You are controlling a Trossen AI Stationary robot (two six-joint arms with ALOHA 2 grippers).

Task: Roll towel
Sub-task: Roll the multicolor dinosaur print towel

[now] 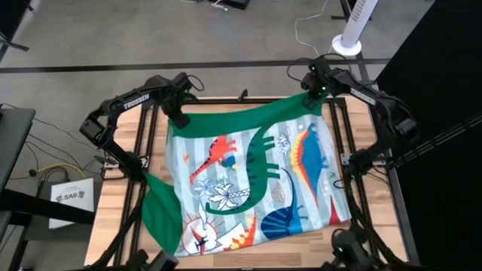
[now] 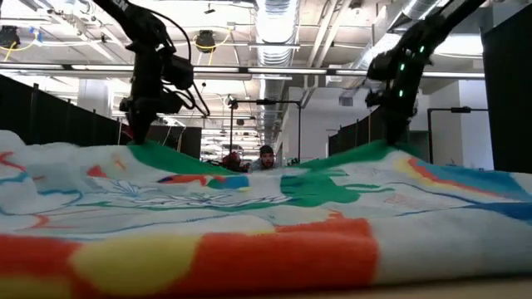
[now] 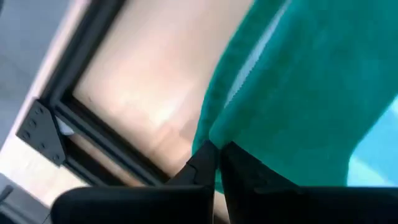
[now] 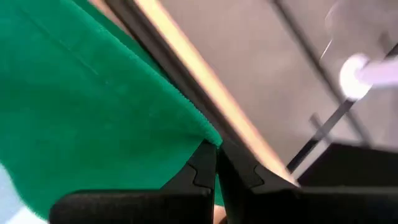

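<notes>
**Towel pinched at both far corners**

Nearest the low camera: a fold of the towel (image 2: 249, 249), orange-red with a yellow patch, spread across the whole near foreground. Farther back in the same view, pale blue cloth with green and red motifs, raised into two green peaks at the far edge.

Seen from above: towel (image 1: 256, 177) spread over most of the wooden table (image 1: 117, 211), print side up, with dinosaur figures in red, green, blue and orange on light blue stripes. Green border along the far edge, sagging between the two held corners. Near left corner turned over, showing plain green backing and lying on the table.

Left gripper (image 1: 178, 118) placed at the towel's far left corner, jaws closed on the green border; in the left wrist view, both dark fingers (image 3: 242, 174) pressed together with the green edge (image 3: 298, 93) caught at their tips, table frame and wood beyond. Corner lifted slightly off the table, as shown by the left peak in the low view (image 2: 143, 148).

Right gripper (image 1: 316, 96) placed at the far right corner, likewise clamped on the green border; in the right wrist view, fingertips (image 4: 202, 165) met on the hemmed edge (image 4: 93, 93), floor and a white stand (image 4: 357, 74) beyond. Right peak in the low view (image 2: 384, 149) raised in the same way.

Beyond the table, in the low view: a person (image 2: 266, 156) partly visible, far back in the room.
</notes>
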